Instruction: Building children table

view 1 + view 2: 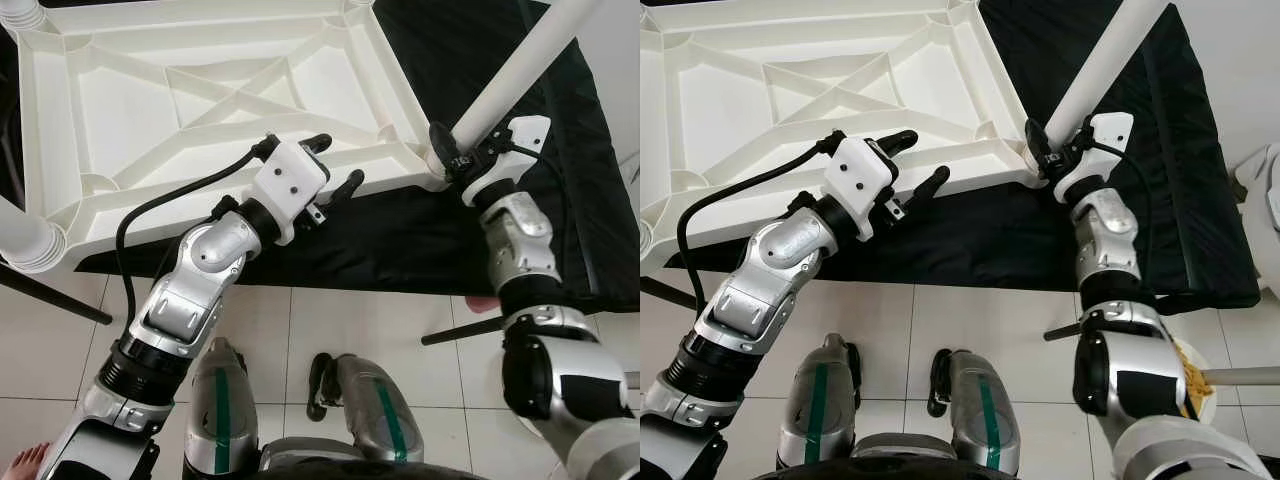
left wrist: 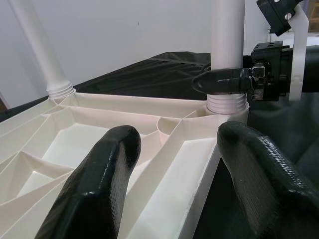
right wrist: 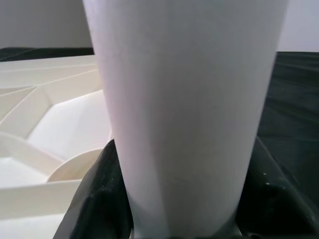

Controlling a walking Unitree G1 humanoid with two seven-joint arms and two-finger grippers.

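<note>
The white plastic tabletop point(image 1: 120, 110) lies upside down on a black cloth, ribs facing up. A white leg point(image 1: 520, 65) stands in the near right corner socket, and my right gripper point(image 1: 450, 152) is shut around its lower end. In the right wrist view the leg point(image 3: 184, 114) sits between the black fingers point(image 3: 87, 199). My left gripper point(image 1: 335, 163) is open, one finger on each side of the tabletop's near rim point(image 2: 174, 189). Another leg point(image 1: 25, 235) sits in the near left corner, and a third leg point(image 2: 42, 50) stands at a far corner.
The black cloth point(image 1: 470, 60) covers the low surface under the tabletop and reaches to the right. Thin black rods point(image 1: 50, 295) point(image 1: 460, 330) slant over the tile floor. A mop lies at my right. A person's foot point(image 1: 20, 462) is at lower left.
</note>
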